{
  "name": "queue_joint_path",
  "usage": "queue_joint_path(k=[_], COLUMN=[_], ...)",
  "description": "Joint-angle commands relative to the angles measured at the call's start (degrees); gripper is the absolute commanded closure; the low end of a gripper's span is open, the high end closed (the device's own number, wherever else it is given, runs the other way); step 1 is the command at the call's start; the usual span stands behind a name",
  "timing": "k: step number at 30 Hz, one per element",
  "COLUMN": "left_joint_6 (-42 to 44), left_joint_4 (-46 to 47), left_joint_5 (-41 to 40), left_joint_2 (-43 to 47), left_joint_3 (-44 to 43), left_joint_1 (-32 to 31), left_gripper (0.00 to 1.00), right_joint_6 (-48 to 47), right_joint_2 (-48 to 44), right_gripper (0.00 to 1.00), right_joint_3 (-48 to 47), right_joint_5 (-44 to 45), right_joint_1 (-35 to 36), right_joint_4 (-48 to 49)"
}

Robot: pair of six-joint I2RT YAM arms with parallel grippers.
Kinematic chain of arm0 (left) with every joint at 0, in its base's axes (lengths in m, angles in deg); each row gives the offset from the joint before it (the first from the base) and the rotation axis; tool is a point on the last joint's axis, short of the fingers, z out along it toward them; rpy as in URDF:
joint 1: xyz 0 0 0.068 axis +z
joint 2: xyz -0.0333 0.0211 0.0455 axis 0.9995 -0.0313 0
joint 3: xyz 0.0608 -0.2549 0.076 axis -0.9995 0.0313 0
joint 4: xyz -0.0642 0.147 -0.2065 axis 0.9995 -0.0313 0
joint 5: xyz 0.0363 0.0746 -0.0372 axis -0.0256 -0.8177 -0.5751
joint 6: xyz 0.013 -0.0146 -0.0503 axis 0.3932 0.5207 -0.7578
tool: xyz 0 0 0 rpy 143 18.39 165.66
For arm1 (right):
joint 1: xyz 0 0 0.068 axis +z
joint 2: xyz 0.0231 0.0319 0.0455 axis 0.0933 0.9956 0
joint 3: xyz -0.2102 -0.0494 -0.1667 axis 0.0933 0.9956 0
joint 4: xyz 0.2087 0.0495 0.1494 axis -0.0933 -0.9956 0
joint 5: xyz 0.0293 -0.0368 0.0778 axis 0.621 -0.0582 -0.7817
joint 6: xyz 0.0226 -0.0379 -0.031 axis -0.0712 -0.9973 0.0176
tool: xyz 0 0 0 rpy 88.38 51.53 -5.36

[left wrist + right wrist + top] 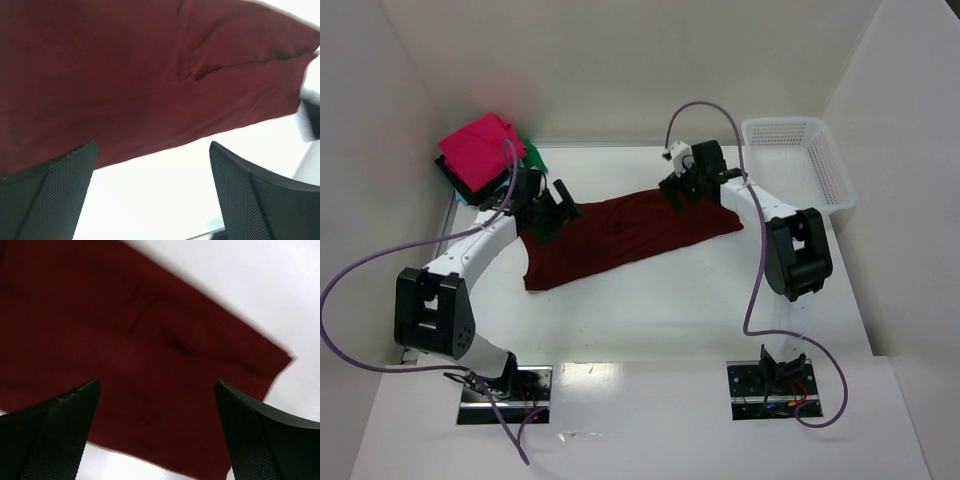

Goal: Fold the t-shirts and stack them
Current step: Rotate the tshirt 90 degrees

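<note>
A dark red t-shirt (625,237) lies folded into a long band across the middle of the white table (670,310). My left gripper (558,208) hangs open over its left end; in the left wrist view the maroon cloth (140,75) fills the top, with bare table between the fingertips (75,165). Over the shirt's right end my right gripper (682,187) is open too, and its wrist view shows the maroon cloth (150,340) below the spread fingers (235,405), nothing held. A pile of folded shirts, bright pink (478,147) on top with green (533,155) under it, sits at the far left.
A white mesh basket (798,160) stands at the far right of the table. White walls close in the left, back and right sides. Purple cables loop off both arms.
</note>
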Motion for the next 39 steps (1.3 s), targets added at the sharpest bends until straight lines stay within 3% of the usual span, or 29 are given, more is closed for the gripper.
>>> queue_joint_path(k=[1, 9, 13, 19, 27, 39], left_joint_6=[-10.73, -24.17, -26.47, -27.09, -29.11, -30.16], left_joint_4=[4.01, 9.99, 9.99, 9.46, 9.21, 5.50], left_joint_5=[-4.21, -11.52, -12.84, -11.35, -13.55, -16.36], left_joint_2=[0.50, -0.91, -4.15, -8.02, -9.60, -13.21], left_joint_3=[-0.48, 2.51, 2.51, 1.98, 3.12, 1.80], left_joint_1=[-1.66, -6.15, -6.67, -7.20, -7.20, -5.00], left_gripper=[0.00, 0.00, 0.00, 0.00, 0.00, 0.00], right_joint_6=[-17.00, -19.90, -20.52, -21.04, -19.20, -16.82], right_joint_2=[-4.43, 0.48, 2.77, 6.28, 7.34, -1.09], right_gripper=[0.00, 0.00, 0.00, 0.00, 0.00, 0.00], right_joint_3=[7.87, 6.68, 5.18, 5.71, 6.76, 14.48], right_joint_5=[-2.27, -1.13, 0.62, 5.46, 3.71, 0.72], right_joint_1=[0.35, -0.18, -0.18, 2.45, 5.00, 12.03], right_joint_4=[-0.86, 0.91, 0.91, 2.40, 2.93, 1.70])
